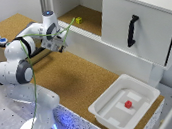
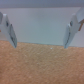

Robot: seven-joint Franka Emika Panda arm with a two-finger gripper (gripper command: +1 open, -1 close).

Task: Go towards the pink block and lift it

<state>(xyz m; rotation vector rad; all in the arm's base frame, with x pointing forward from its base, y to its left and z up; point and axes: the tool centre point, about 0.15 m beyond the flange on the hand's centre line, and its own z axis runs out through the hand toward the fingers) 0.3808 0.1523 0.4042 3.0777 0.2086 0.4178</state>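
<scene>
End effector (image 1: 60, 46), fingers (image 2: 10, 31) spread apart and empty, hangs over the cork worktop (image 1: 72, 76) at far left. Pink block (image 1: 128, 104) lies inside the white tray (image 1: 102, 113) at near right, well apart.

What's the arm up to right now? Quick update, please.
Gripper open, fingers empty. Pink block in white tray, far from arm. Nothing in between.
</scene>
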